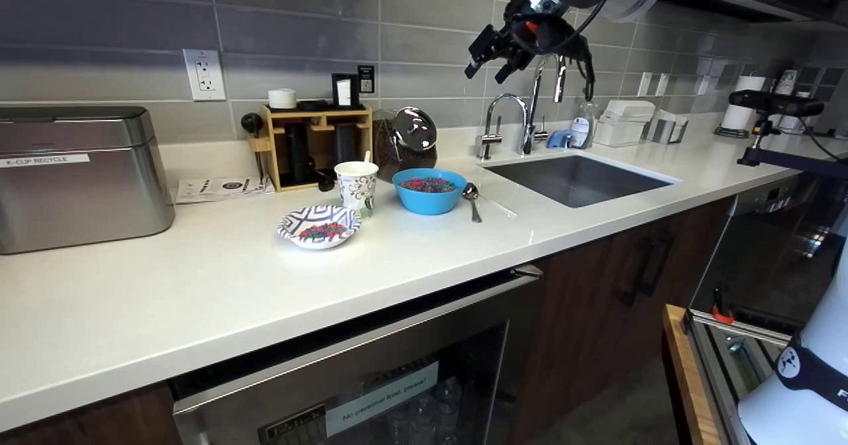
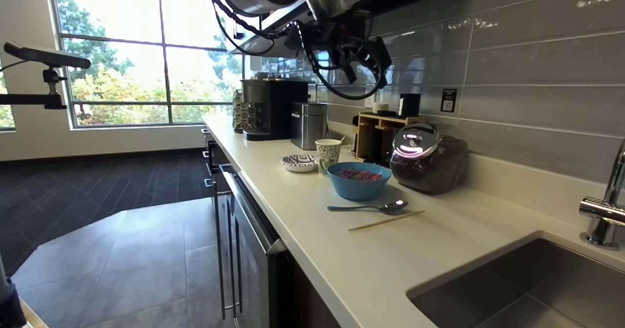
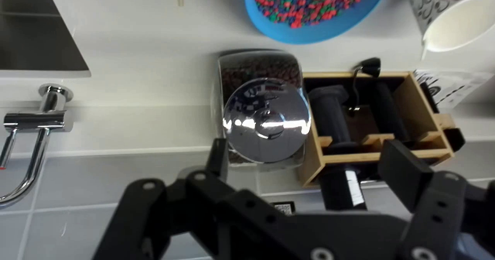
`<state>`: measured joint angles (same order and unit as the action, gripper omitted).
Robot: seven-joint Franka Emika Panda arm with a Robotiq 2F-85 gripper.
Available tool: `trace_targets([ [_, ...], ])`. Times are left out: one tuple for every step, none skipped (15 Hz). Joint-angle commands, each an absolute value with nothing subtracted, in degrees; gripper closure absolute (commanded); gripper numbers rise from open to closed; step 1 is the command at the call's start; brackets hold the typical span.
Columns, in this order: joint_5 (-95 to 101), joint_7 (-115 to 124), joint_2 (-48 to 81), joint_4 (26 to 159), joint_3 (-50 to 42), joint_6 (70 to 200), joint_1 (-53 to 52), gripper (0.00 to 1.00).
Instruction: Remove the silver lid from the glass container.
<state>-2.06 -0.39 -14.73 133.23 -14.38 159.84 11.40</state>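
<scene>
The silver lid (image 1: 415, 129) sits on the tilted mouth of the glass container (image 1: 389, 152), a clear jar with dark contents on the counter by the wall. Both also show in an exterior view, the lid (image 2: 416, 141) facing outward on the jar (image 2: 447, 164). In the wrist view the lid (image 3: 267, 142) covers much of the jar (image 3: 260, 68). My gripper (image 1: 487, 74) is open and empty, high above the counter and apart from the jar. In the wrist view its spread fingers (image 3: 309, 161) appear below and to the right of the lid.
A blue bowl (image 2: 359, 184) of coloured bits, a paper cup (image 2: 328, 152) and a spoon (image 2: 385, 207) stand near the jar. A wooden organizer (image 3: 315, 155) stands close beside it. A patterned dish (image 1: 319, 228), the faucet (image 1: 530, 110) and the sink (image 1: 576, 180) are around.
</scene>
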Motion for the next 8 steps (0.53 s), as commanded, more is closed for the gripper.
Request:
trace_targets([
  [-5.4,-0.6,-6.7,127.6,-16.0,165.6,11.5,0.00],
  [-3.6,-0.4,-11.2,131.1,-14.9,163.3,12.0,0.00],
  [-4.0,-0.3,-9.6,130.0,-15.2,164.3,12.1,0.00],
  [-4.2,-0.3,-8.4,129.1,-15.2,164.7,12.1,0.00],
  [-4.3,-0.3,-7.6,128.5,-15.2,164.8,12.2,0.00],
  [-4.4,-0.2,-7.2,128.1,-15.2,164.8,12.2,0.00],
  [-4.4,-0.2,-7.2,128.0,-15.2,164.8,12.2,0.00],
  [-4.4,-0.2,-7.2,127.8,-15.2,164.8,12.2,0.00],
])
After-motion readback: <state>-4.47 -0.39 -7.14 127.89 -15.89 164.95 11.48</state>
